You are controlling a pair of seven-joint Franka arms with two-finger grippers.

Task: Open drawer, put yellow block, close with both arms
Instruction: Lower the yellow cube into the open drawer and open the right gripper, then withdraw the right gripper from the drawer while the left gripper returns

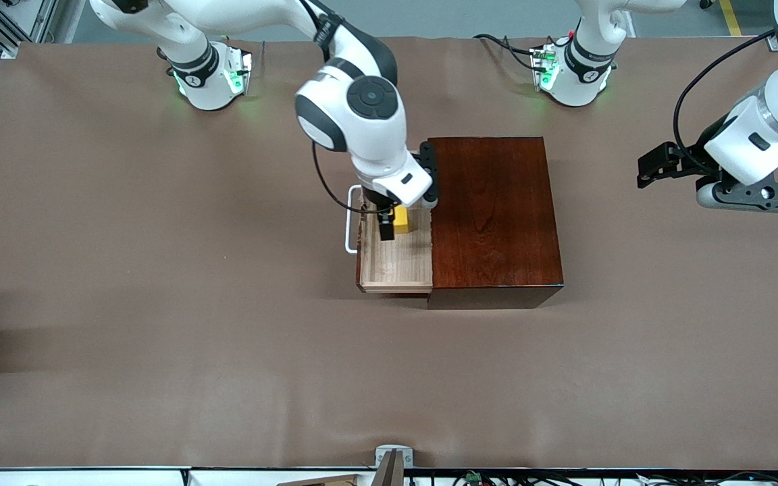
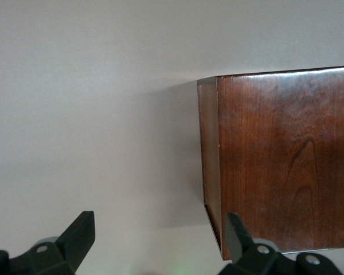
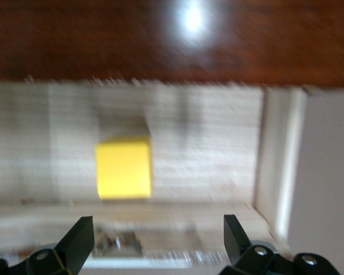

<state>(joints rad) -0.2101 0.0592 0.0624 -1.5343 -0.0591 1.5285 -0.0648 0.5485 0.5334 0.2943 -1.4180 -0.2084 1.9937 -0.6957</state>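
The dark reddish-brown wooden box (image 1: 494, 216) stands mid-table with its drawer (image 1: 396, 266) pulled out toward the right arm's end, its white handle (image 1: 350, 219) at the front. The yellow block (image 1: 402, 221) lies on the drawer's pale floor. My right gripper (image 1: 389, 226) hangs over the drawer just above the block, open and empty. In the right wrist view the block (image 3: 124, 167) sits on the drawer floor (image 3: 206, 154), clear of my right gripper (image 3: 157, 240). My left gripper (image 1: 652, 169) waits open in the air at the left arm's end of the table. In the left wrist view it (image 2: 160, 238) is beside the box (image 2: 281, 160).
Brown cloth (image 1: 159, 304) covers the whole table. The arms' green-lit bases (image 1: 213, 81) stand along the table's edge farthest from the front camera. A small metal fitting (image 1: 392, 459) sits at the edge nearest that camera.
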